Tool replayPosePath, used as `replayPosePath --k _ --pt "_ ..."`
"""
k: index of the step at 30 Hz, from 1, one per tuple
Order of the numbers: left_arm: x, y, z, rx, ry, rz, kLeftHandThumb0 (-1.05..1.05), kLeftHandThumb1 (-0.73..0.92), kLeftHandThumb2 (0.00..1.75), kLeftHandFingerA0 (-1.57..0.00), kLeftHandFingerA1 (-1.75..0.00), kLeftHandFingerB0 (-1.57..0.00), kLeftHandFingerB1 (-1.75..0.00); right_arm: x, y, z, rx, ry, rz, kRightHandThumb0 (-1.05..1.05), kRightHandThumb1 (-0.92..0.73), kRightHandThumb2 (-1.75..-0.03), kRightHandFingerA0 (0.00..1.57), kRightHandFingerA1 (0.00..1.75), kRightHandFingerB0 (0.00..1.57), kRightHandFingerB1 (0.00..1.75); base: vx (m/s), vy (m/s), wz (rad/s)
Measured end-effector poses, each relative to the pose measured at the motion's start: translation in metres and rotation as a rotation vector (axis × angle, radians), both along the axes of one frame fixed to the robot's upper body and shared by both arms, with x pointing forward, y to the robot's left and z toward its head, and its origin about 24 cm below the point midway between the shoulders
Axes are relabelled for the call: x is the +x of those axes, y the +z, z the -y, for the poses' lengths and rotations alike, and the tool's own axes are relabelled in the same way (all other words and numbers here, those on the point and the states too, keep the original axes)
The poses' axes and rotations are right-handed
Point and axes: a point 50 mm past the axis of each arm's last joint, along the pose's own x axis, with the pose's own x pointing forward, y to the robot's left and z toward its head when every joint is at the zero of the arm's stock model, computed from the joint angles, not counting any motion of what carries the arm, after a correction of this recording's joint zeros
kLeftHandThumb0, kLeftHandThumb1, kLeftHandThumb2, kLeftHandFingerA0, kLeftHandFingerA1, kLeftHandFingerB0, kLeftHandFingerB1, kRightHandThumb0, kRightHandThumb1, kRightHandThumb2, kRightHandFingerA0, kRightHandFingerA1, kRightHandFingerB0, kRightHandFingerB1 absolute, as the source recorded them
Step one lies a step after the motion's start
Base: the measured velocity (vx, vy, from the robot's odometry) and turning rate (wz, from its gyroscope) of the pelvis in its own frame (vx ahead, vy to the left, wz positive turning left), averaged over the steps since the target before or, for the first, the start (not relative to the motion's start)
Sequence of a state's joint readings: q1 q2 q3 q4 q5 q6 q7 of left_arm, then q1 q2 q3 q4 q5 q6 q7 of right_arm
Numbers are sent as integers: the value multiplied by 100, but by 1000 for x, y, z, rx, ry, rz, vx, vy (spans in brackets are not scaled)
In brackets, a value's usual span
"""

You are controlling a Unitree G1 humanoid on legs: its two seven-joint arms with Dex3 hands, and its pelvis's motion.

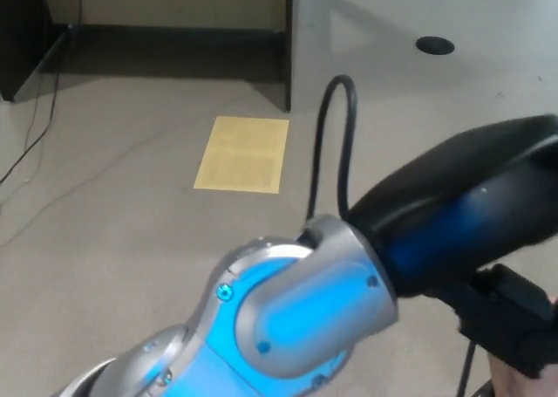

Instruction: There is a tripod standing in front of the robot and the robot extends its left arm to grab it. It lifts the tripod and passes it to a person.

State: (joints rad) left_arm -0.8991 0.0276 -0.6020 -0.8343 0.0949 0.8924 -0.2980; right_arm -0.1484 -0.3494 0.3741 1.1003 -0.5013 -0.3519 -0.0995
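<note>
My left arm fills the lower half of the head view: a blue and silver elbow joint [296, 314] and a black forearm [462, 209] reaching to the right edge. My left hand [514, 327] shows only as a black block at the bottom right, cut off by the frame. Below it a thin dark rod [471, 371], apparently part of the tripod, runs down out of view. A person's hand [523, 384] shows just at the bottom right corner, next to my hand. The rest of the tripod is hidden. My right hand does not show.
A black cable [336, 144] loops up from my elbow. A yellow sheet [242, 153] lies on the grey floor. A dark cabinet edge [288, 44] stands at the back, thin cords [39, 126] trail at the left, and a round floor socket [434, 44] sits at the back right.
</note>
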Motion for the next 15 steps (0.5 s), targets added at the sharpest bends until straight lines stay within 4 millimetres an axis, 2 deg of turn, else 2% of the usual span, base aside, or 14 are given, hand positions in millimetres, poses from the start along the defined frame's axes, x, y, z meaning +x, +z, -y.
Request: replayPosePath --k 1,2,4,5,7,9,11,12,13,15 --pt "2 -1 -1 5 8 -5 -100 59 101 -9 -14 0 -3 2 1 1 6 -6 0 -40 -73 -61 67 42 47 36 0 0 0" --pt "4 -2 -3 13 15 -11 -101 62 101 -8 -30 0 0 4 2 1 14 -14 -1 -39 -74 -62 69 43 47 36 0 0 0" --pt "7 -6 -6 35 26 -27 -101 62 101 -8 -30 0 0 5 3 1 21 -17 -7 -39 -74 -62 69 43 47 36 0 0 0" --pt "8 -9 -7 45 29 -36 -100 71 63 -16 -31 0 0 5 2 1 23 -16 -11 -38 -74 -62 67 43 46 36 0 0 0" --pt "9 -13 -8 62 31 -55 -99 68 60 -12 -31 0 0 4 2 1 27 -15 -18 -39 -72 -62 68 42 46 35 0 0 0" --pt "10 -15 -8 70 30 -69 -92 55 61 -6 -31 0 0 4 1 1 26 -14 -24 -39 -74 -62 68 41 47 35 0 0 0" --pt "13 -19 -9 75 35 -94 -91 55 57 -3 -32 0 0 4 1 0 20 -11 -29 -39 -74 -63 65 41 46 35 0 0 0" --pt "14 -21 -9 77 39 -104 -93 53 61 -3 -30 0 0 4 1 0 18 -10 -32 -39 -74 -62 65 43 46 36 0 0 0" --pt "16 -22 -10 80 47 -114 -82 48 88 -3 -16 0 0 5 1 0 17 -10 -32 -39 -73 -63 65 42 45 35 0 0 0" --pt "21 -24 -14 84 68 -128 -82 47 88 -1 -12 0 0 9 3 0 20 -13 -24 -38 -73 -61 64 41 45 35 0 0 0"
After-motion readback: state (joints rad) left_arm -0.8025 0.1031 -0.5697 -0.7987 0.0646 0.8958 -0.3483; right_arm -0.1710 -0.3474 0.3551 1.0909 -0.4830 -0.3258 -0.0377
